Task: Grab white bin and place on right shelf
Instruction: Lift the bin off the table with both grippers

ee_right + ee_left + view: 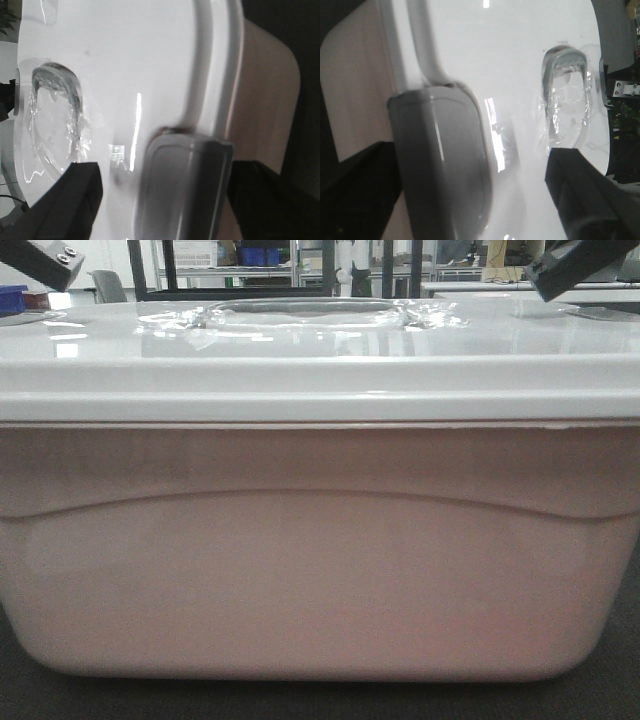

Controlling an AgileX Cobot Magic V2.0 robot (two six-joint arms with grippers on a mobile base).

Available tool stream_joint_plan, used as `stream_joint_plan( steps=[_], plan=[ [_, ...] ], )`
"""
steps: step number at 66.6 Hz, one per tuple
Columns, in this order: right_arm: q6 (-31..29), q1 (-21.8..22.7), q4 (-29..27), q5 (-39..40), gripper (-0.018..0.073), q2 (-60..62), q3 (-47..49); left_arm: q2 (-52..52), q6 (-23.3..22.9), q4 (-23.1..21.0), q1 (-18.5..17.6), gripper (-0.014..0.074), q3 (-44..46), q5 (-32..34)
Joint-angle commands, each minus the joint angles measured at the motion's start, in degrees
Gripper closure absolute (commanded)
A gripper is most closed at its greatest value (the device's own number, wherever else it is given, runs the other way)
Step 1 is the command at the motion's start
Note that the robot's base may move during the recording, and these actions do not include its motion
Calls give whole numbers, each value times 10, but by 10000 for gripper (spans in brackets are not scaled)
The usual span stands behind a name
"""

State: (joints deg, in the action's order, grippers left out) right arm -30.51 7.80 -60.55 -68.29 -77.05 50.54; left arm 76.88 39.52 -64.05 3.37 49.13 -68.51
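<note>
The white bin [320, 570] fills the front view, sitting upright on a dark surface [618, 685] with its lid [320, 375] on and crinkled clear film [300, 315] over the lid's recess. At each end a grey latch [440, 170] sits between spread fingers. The left gripper [470, 155] gapes wide, one finger over the lid and one outside the end wall, and the right gripper [165, 167] stands likewise.

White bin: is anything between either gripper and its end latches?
Nothing visible. The left gripper and right gripper each straddle a grey latch, fingers open, at the ends of the white bin.
</note>
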Motion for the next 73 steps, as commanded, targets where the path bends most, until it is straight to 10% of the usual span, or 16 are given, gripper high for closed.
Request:
stream_joint_plan(
  steps=[1,36,73],
  plan=[
    [-9,1,-37,-59,-48,13,15,-15,2,-41,-4,138,12,-41],
    [-9,1,-37,-51,108,13,15,-15,-11,-41,-4,143,12,-32],
    [-11,1,-37,-58,108,13,15,-15,-15,-40,-4,365,12,-36]
  ],
)
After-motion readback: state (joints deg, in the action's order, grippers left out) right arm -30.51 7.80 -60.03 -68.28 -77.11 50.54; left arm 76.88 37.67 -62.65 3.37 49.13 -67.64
